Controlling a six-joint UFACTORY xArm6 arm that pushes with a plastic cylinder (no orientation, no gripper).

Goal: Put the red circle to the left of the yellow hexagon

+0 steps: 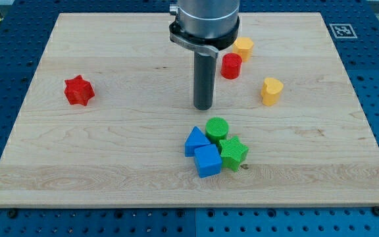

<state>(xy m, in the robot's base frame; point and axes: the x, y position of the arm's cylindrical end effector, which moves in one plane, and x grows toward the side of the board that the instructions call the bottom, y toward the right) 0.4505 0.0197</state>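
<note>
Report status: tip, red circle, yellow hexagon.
My tip left of red circle, apart. Red circle sits below-left of yellow hexagon, touching or nearly. Nothing between.

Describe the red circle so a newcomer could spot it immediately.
Start at the wooden board, then the dark rod near its top centre. Just to the view's right of my tip stands the red circle, touching the yellow hexagon. It is round, unlike the red star far left.

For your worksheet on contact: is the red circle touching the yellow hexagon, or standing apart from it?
Cannot tell: the red circle sits just below-left of the yellow hexagon, edges meeting or nearly. My tip is left of it, apart.
</note>
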